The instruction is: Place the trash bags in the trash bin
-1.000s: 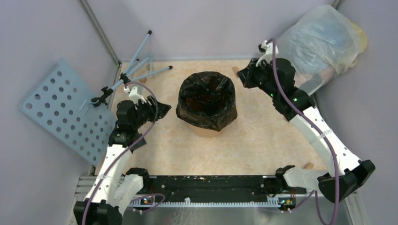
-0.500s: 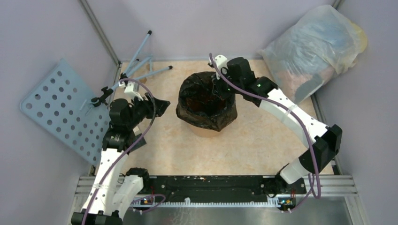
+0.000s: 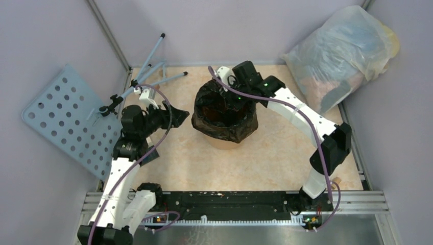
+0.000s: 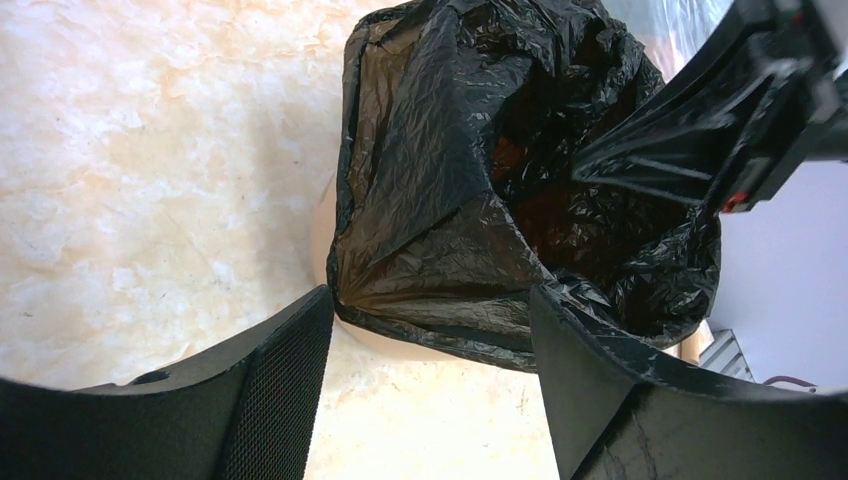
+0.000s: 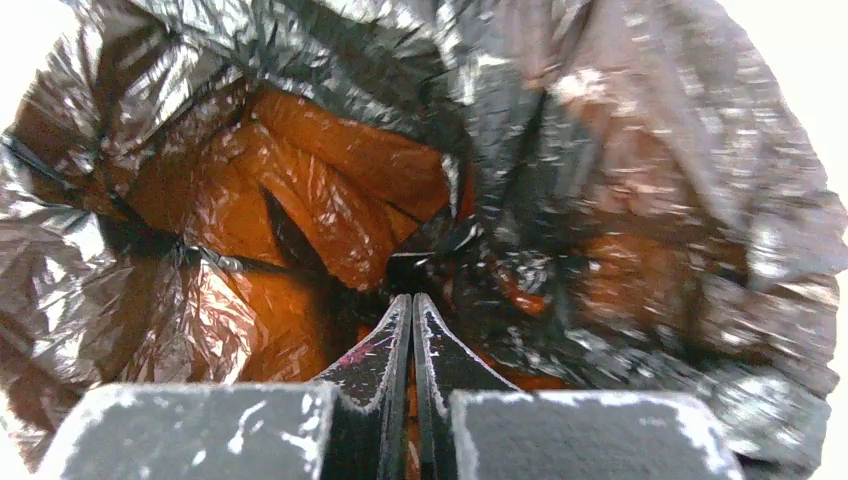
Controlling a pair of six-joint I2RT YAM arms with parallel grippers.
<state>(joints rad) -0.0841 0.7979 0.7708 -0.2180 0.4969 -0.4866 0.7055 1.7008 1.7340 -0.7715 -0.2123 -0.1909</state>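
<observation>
Black bag (image 3: pixel 224 116) lines the bucket (image 3: pixel 223 145), its crinkled edge folded out over the rim and hanging down most of the wall. Both stand at the middle of the table (image 3: pixel 286 153), nearer its far edge. The right gripper (image 5: pixel 412 300) reaches down into the bag's mouth from the far right side, fingers pressed together with nothing between them. The left gripper (image 4: pixel 430 300) hovers just left of the bucket, jaws spread wide, aimed at the draped plastic and apart from it. A stuffed bag (image 3: pixel 347 46) leans in the far right corner.
</observation>
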